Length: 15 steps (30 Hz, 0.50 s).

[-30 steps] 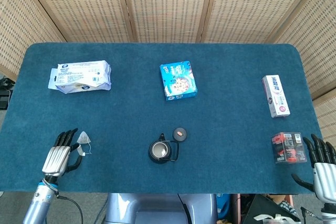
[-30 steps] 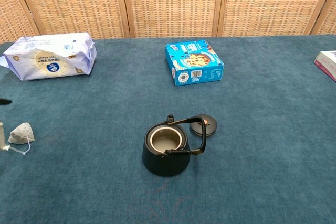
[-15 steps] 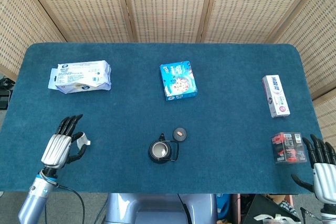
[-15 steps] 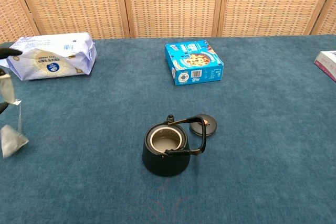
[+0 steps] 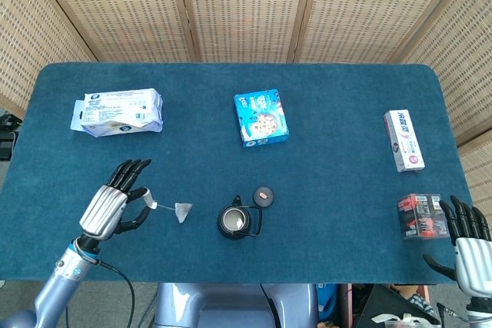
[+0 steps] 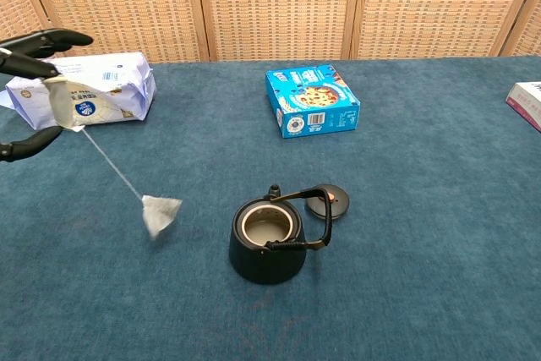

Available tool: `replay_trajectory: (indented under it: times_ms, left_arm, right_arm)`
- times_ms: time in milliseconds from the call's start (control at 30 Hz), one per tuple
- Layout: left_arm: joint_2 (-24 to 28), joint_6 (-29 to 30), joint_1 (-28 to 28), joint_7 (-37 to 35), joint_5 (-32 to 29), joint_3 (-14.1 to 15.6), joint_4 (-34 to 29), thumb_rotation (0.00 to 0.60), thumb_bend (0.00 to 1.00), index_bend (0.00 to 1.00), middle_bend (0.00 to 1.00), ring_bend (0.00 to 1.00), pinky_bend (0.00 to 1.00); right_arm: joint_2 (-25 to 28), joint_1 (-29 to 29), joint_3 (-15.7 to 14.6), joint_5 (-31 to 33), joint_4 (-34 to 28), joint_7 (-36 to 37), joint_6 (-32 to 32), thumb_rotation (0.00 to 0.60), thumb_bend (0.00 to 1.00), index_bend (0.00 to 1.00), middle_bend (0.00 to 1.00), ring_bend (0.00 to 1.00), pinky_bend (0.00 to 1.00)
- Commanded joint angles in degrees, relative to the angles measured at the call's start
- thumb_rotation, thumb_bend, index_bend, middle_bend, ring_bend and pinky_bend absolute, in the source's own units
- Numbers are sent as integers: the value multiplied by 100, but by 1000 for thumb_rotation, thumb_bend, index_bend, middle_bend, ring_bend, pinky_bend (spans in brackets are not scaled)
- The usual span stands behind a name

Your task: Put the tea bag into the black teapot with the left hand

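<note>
My left hand [image 5: 115, 203] [image 6: 34, 65] is raised over the left front of the table and pinches the paper tag of the tea bag. The tea bag [image 5: 184, 211] [image 6: 160, 213] swings out to the right on its string, in the air, a short way left of the black teapot [image 5: 234, 221] [image 6: 268, 241]. The teapot stands open near the table's front middle, its handle tipped to the right. Its lid [image 5: 264, 195] [image 6: 331, 203] lies just behind and right of it. My right hand [image 5: 467, 247] hovers at the front right corner, fingers spread, holding nothing.
A white packet [image 5: 118, 112] [image 6: 83, 90] lies at the back left. A blue box [image 5: 261, 117] [image 6: 313, 100] sits behind the teapot. A white and pink box [image 5: 404, 140] and a dark red packet [image 5: 421, 216] lie on the right.
My left hand has lifted the tea bag off the table and moved right and up. The bag has swung right toward the teapot. The right hand has barely moved.
</note>
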Motion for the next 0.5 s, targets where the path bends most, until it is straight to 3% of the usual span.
replay_trajectory:
  times_ms: [33, 500]
  left_arm:
    - [-26, -77, -110, 32, 36, -38, -59, 600, 508, 668, 57, 0, 0]
    - [-251, -454, -656, 182, -135, -379, -297, 600, 508, 668, 58, 0, 0]
  right_arm:
    - [-14, 26, 4, -10, 15, 14, -30, 600, 0, 0, 0, 0, 0]
    - [-11, 49, -22, -86, 3, -19, -25, 600, 0, 0, 0, 0, 0]
